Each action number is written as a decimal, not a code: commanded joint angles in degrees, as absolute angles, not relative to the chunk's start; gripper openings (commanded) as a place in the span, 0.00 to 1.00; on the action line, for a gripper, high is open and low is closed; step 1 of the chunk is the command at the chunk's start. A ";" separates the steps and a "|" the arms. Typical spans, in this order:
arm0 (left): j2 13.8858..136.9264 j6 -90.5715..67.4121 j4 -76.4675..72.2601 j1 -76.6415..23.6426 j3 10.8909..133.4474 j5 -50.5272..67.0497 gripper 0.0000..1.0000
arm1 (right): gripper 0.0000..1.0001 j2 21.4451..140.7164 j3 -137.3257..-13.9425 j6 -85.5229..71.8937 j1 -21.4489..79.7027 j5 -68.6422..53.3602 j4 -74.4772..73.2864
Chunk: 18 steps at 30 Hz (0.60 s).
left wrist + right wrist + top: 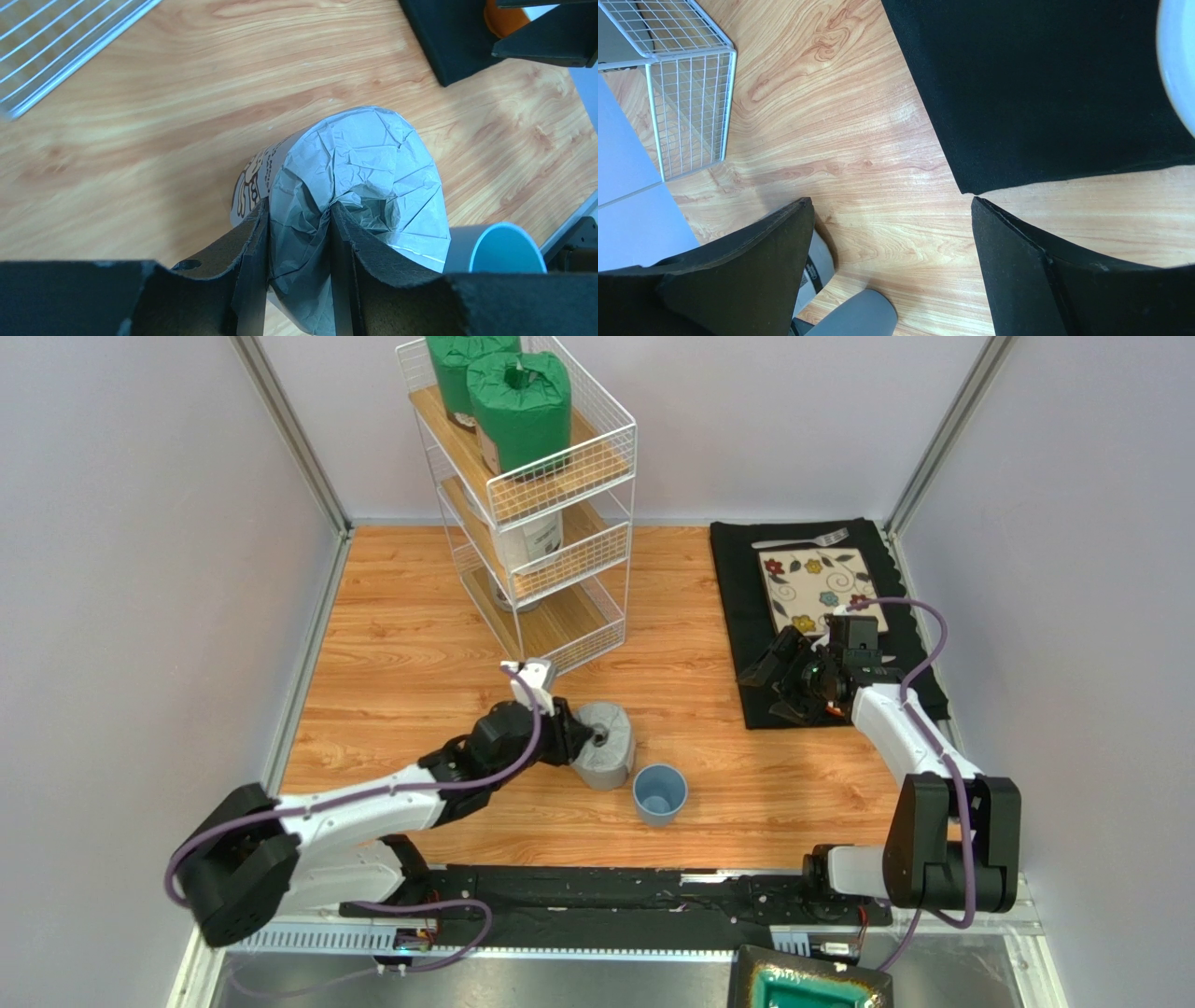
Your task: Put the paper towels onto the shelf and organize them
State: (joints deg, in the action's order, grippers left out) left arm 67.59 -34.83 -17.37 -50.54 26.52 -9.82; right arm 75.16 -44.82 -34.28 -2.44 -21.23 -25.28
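Note:
A grey paper towel roll (609, 746) is low over the wooden table, tipped towards my left gripper (568, 732). In the left wrist view my left gripper (300, 208) is shut on the gathered top of the grey roll (365, 168). The white wire shelf (522, 602) stands at the back. Two green rolls (516, 403) sit on its top tier and a white roll (535, 541) on the middle tier. My right gripper (788, 679) is open and empty over the near left corner of the black mat; it also shows in the right wrist view (891, 203).
A small blue cup (659, 793) stands right beside the grey roll and shows in the left wrist view (507, 249). The black mat (741, 602) with a floral plate (821, 585) lies at the right. The mat (1046, 84) and a shelf corner (689, 105) show in the right wrist view.

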 commanded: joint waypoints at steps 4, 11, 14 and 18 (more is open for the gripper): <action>49.15 -37.00 -6.78 -50.28 15.49 -23.09 0.41 | 0.84 78.05 -45.97 -36.38 -2.29 -24.61 -20.57; 37.18 -38.76 -2.46 -38.69 10.37 -21.81 0.43 | 0.84 77.52 -46.76 -36.83 -1.49 -23.91 -20.48; 36.56 -37.45 -1.76 -32.36 10.72 -18.73 0.43 | 0.85 77.34 -46.93 -36.56 -1.49 -23.64 -21.09; 36.74 -35.34 -1.58 -26.29 12.56 -16.09 0.43 | 0.85 76.99 -46.58 -36.39 -1.49 -23.47 -21.45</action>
